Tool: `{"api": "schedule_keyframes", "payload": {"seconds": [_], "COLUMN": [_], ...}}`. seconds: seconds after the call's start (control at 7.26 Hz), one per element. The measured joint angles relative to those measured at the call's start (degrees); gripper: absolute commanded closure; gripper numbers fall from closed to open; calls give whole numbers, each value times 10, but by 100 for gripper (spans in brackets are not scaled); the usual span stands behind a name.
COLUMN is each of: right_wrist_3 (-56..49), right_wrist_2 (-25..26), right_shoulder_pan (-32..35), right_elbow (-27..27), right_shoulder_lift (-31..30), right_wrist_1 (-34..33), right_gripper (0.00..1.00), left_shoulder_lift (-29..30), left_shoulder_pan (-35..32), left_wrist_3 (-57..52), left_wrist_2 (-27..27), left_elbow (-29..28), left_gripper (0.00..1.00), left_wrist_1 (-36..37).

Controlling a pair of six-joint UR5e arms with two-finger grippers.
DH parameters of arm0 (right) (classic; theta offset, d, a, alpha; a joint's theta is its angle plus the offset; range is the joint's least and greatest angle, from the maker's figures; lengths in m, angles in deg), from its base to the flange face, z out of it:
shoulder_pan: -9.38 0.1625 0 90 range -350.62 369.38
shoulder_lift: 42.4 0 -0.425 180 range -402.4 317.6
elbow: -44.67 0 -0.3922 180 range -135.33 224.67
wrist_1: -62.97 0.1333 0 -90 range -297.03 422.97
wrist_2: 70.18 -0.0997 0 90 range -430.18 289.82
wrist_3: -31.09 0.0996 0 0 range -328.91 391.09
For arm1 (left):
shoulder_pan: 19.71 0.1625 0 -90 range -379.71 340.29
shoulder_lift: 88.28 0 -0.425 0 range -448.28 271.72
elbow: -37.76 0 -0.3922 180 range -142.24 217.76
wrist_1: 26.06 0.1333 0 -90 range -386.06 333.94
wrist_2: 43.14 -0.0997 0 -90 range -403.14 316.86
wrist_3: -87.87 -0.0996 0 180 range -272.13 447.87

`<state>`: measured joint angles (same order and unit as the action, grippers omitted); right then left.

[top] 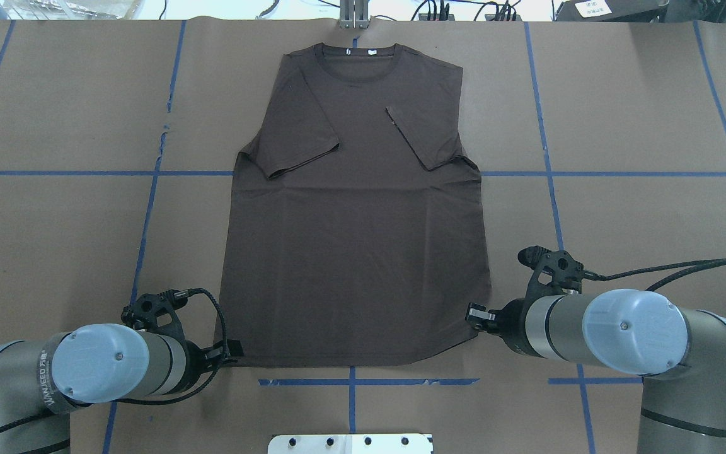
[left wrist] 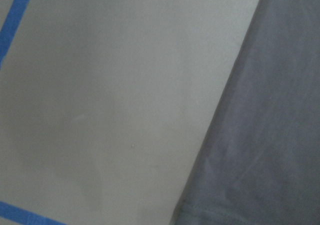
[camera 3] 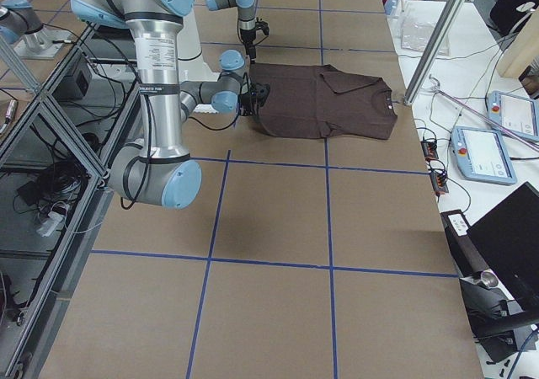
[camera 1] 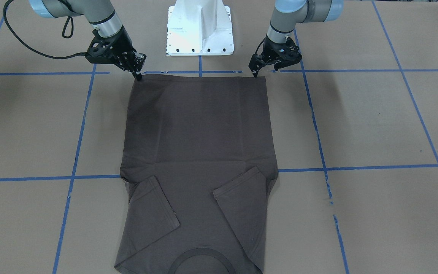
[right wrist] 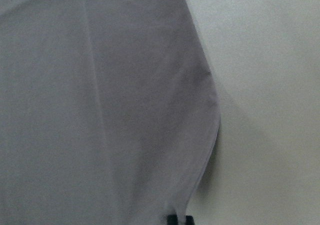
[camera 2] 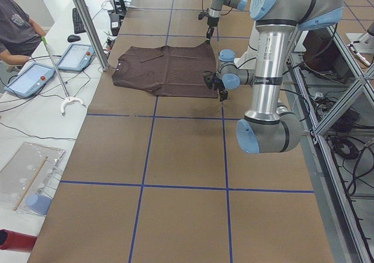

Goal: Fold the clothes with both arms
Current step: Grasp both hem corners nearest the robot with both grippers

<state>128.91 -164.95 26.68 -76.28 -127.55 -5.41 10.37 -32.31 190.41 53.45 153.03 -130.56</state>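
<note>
Your dark brown-grey short-sleeved T-shirt [camera 1: 198, 133] flat mid-frame, left black gripper [camera 1: 256, 72], right black gripper [camera 1: 138, 74] at top hem corners (fingers' state: cannot tell)

Shirt [top: 357, 252] is reading plain dark brown-grey, and the collar [top: 355, 70] is coming out a shade darker. Two small labels [top: 372, 51] inside it are showing white. In the wrist views the fabric is looking greyer. Table [top: 621, 113] is showing flat tan-brown paper, with blue tape [top: 590, 173] making a square grid on it. Left arm [top: 86, 372] and right arm [top: 628, 331] are showing grey-silver tubes with light blue caps. Left gripper [camera 1: 256, 72], right gripper [camera 1: 138, 74] and cable [camera 1: 25, 45] are all reading black. Base [camera 1: 200, 30] is showing white. Cylinder [camera 2: 14, 241] in the left side view is showing red.
</note>
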Motion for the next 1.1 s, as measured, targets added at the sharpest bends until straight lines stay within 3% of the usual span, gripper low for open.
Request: {"api": "schedule_keyframes", "payload": {"seconds": [0.41, 1.1], "right_wrist_3": [0, 0], "right_wrist_2": [-1, 0], "right_shoulder_pan": [2, 3], "right_elbow": [-3, -3], "right_shoulder_lift": [-2, -2], "right_wrist_1": [0, 0], "right_gripper": [100, 100], "left_shoulder_lift": [28, 30], "left_shoulder_pan": [1, -5], "left_wrist_3": [-1, -1], "left_wrist_2": [-2, -9], "left_elbow": [-32, -29], "left_gripper": [0, 2], "left_wrist_1": [0, 0]}}
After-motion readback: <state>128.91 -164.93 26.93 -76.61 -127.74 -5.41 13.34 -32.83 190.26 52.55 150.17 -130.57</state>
